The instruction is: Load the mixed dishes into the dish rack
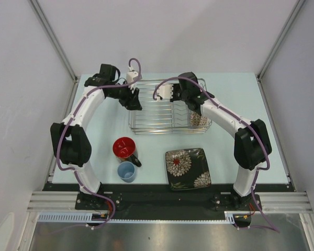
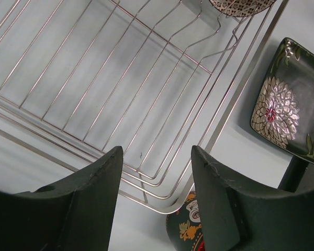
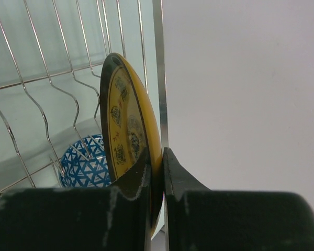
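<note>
The round plate is showing yellow, dark-rimmed. The bowl is wearing blue lattice, the square plate pale flowers on black.

The left arm and the right arm look alike: smooth white curved link shells joined by bulky black joint housings, the largest black block at each elbow; a thin purple cable runs loosely along the outside of each arm; the bases are small black blocks; the left fingers are broad, matt, near-black wedges with worn, slightly chipped edges; the right fingers are of the same dark plastic, flecked with pale scratches.
</note>
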Controlling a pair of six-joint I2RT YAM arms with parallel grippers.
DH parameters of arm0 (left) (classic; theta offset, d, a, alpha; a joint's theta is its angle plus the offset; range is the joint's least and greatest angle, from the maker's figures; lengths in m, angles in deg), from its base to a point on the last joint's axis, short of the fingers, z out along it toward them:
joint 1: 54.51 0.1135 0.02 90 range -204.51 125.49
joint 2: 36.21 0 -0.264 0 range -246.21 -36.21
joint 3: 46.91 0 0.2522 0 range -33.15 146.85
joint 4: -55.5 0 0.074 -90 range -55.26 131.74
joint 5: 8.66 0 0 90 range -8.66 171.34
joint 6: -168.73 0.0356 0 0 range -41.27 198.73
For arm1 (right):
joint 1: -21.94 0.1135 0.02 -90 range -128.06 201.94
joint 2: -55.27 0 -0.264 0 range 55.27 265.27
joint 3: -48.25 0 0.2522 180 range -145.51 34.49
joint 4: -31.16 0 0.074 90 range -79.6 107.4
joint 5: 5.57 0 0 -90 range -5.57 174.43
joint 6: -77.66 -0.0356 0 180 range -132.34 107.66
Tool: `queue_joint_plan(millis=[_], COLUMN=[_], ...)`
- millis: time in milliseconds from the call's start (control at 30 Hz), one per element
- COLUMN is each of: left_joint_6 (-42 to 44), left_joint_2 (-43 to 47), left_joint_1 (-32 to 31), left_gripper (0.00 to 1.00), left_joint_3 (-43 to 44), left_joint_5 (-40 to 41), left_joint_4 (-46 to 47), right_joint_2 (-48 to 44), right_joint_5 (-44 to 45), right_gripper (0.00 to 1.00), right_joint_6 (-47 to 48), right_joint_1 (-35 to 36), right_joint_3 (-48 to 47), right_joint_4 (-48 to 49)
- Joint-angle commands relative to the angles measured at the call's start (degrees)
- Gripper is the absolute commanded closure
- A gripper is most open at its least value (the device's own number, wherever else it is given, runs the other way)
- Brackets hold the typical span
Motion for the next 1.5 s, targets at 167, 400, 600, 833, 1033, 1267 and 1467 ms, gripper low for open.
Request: queue_joint_plan(millis=[167,400,600,833,1033,1267,1467], left_joint_6=[-0.48,-0.04,-0.04,-0.22,-0.31,-0.22,-0.31], left_joint_2=[0.54,0.37,-0.07,-0.25,-0.16,-0.69,-0.95], left_joint_1=[0.29,0.46,0.72,0.81,0.81,1.08,1.43], left_gripper=[0.4,0.4,0.4,0.4,0.4,0.4,0.4], left_joint_3=[-1.66,-2.01,-1.92,-1.92,-1.75,-1.22,-0.6], left_joint_5=[-2.56,-2.21,-2.13,-2.57,-2.48,-2.74,-3.01], left_joint_4=[2.52,2.69,2.87,3.13,3.22,3.05,2.87], right_joint_2=[-2.91,-1.85,-1.76,-1.85,-0.88,0.43,2.28], right_joint_5=[-0.28,-2.03,-2.83,-5.46,-5.99,-7.13,-8.98], right_gripper=[1.0,1.0,1.0,1.0,1.0,1.0,1.0], right_joint_6=[5.2,6.36,5.12,2.4,1.87,0.64,-0.76], right_joint_1=[0.25,-1.42,-1.86,-2.04,-2.12,-2.83,-3.88], right_joint_3=[0.41,0.32,1.81,2.69,2.78,3.13,3.48], right_joint_4=[6.6,7.49,6.52,6.52,7.31,7.4,8.28])
